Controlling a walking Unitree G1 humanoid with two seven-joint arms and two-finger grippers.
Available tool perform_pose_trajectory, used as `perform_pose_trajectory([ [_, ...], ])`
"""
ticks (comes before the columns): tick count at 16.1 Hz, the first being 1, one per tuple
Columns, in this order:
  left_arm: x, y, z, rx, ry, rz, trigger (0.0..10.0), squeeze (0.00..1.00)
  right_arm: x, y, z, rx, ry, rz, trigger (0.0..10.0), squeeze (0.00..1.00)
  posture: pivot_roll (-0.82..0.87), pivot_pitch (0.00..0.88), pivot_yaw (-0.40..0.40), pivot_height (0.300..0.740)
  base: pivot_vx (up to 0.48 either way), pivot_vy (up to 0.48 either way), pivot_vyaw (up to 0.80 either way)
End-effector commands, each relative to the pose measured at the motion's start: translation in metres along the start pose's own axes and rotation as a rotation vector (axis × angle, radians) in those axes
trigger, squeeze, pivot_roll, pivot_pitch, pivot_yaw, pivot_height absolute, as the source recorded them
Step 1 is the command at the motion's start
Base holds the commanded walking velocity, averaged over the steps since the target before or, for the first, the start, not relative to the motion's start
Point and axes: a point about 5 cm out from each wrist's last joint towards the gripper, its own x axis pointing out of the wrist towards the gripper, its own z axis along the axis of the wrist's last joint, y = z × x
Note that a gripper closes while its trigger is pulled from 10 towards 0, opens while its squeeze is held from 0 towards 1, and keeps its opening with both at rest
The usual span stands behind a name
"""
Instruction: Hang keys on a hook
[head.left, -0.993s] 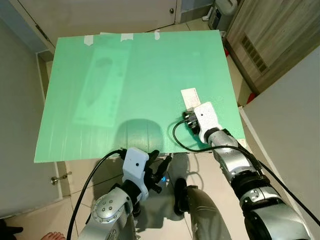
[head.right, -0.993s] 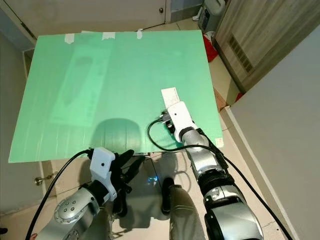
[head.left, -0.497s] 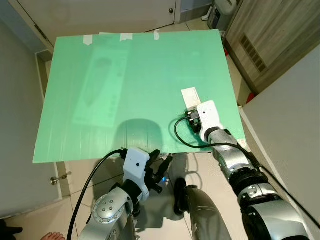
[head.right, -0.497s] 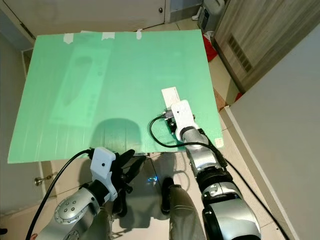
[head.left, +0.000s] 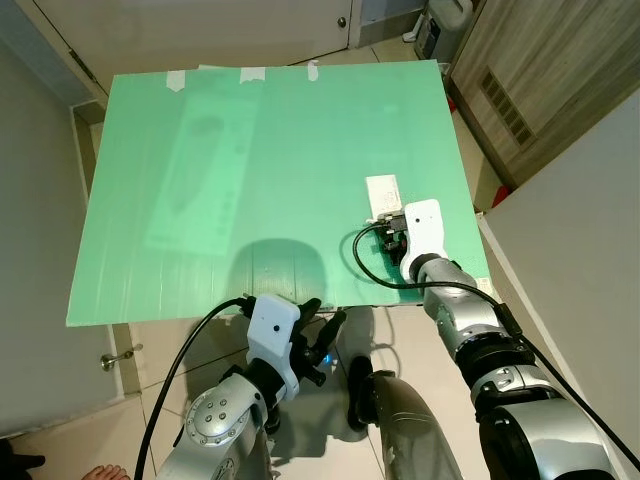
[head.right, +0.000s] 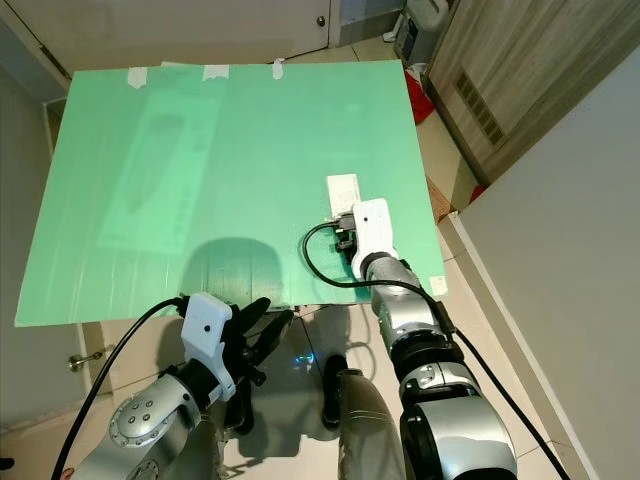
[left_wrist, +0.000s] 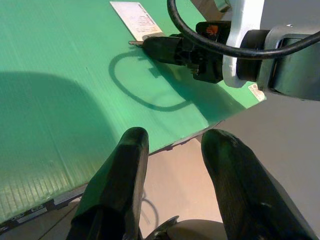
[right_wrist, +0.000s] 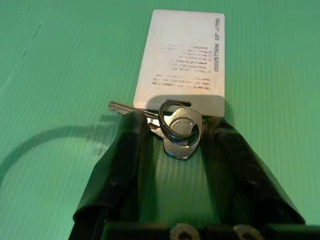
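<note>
My right gripper (right_wrist: 172, 145) is down on the green board (head.left: 250, 170), near the board's right edge and toward its near edge, with its two black fingers (right_wrist: 125, 155) spread a little and resting on the surface. The keys (right_wrist: 177, 131) lie flat on the board between those fingers: a silver key head with a ring through it sits in the gap, and a key blade pokes out past one finger. The fingers stand on either side of the key head, close to it, but I cannot tell whether they actually press on it; nothing is lifted. The ring joins the keys to a white card (right_wrist: 184, 61) with small printed text, which lies flat on the board just beyond my fingertips, on the side away from me. From the head camera the card (head.left: 382, 195) sits just ahead of my right wrist's white housing, and a black cable (head.left: 362, 262) loops from that wrist across the board toward its near edge. My left gripper (left_wrist: 172, 160) hangs just off the board's near edge, its two fingers parted and holding nothing, pointing toward the right gripper. The board's far edge carries three strips of pale tape (head.left: 253, 74), beyond which is a white door (head.left: 200, 25). To the right of the board stands a wooden cabinet (head.left: 520, 80), and tiled floor (head.left: 150, 375) shows below its near edge.
</note>
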Motion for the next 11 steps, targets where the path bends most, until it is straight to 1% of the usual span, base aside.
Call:
perform_pose_trajectory([
  [1, -0.004, -0.004, -0.006, -0.011, 0.024, 0.001, 10.0, 0.00, -0.006, 0.002, -0.024, 0.052, 0.089, 0.006, 0.0, 0.00, 0.12, 0.406, -0.028, 0.740, 0.000, 0.000, 0.00],
  [2, -0.004, -0.003, -0.006, -0.010, 0.025, 0.002, 10.0, 0.00, -0.006, 0.001, -0.024, 0.053, 0.086, 0.002, 0.0, 0.00, 0.12, 0.406, -0.027, 0.740, 0.000, 0.000, 0.00],
  [4, -0.003, -0.003, -0.006, -0.008, 0.025, 0.001, 10.0, 0.00, -0.007, -0.003, -0.021, 0.083, 0.061, 0.001, 0.0, 0.00, 0.12, 0.405, -0.027, 0.740, 0.000, 0.000, 0.00],
  [6, -0.003, -0.003, -0.006, -0.005, 0.024, 0.000, 10.0, 0.00, -0.009, -0.007, -0.017, 0.155, 0.028, 0.017, 0.0, 0.00, 0.12, 0.404, -0.028, 0.740, 0.000, 0.000, 0.00],
  [8, -0.002, -0.002, -0.005, -0.003, 0.023, 0.001, 10.0, 0.00, -0.010, -0.010, -0.012, 0.288, -0.025, 0.058, 0.0, 0.00, 0.12, 0.401, -0.029, 0.740, 0.000, 0.000, 0.00],
  [10, -0.001, -0.001, -0.004, 0.001, 0.019, 0.004, 10.0, 0.00, -0.016, -0.013, 0.000, 0.470, -0.130, 0.151, 0.0, 0.00, 0.12, 0.395, -0.030, 0.740, 0.000, 0.000, 0.00],
  [11, 0.000, 0.001, -0.003, 0.004, 0.015, 0.005, 10.0, 0.00, -0.019, -0.014, 0.003, 0.511, -0.159, 0.185, 0.0, 0.00, 0.12, 0.393, -0.030, 0.740, 0.000, 0.000, 0.00],
])
